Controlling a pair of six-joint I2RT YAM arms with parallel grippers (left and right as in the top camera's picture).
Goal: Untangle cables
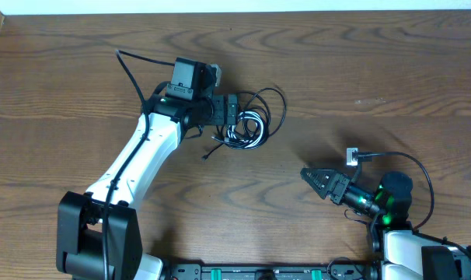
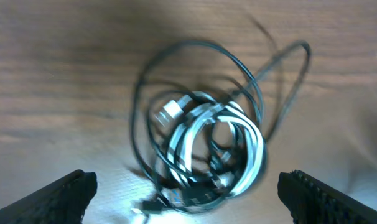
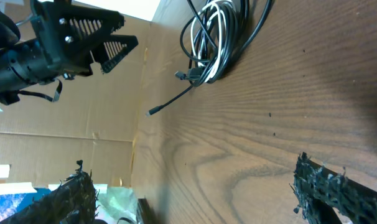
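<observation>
Black cables (image 2: 204,115) below L hand (image 1: 234,117), spread wide, prob. untouched; R hand (image 1: 312,179) spread, empty.

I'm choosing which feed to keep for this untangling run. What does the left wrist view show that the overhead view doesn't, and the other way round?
Left wrist only: close detail of the cables, with the white cord coiled inside wider black loops and a silvery plug end.
Overhead only: the whole layout, with both arms and the right end effector open, well apart from the bundle.
Both: the cables bunched on the wooden table, with the left end effector open over them.
</observation>
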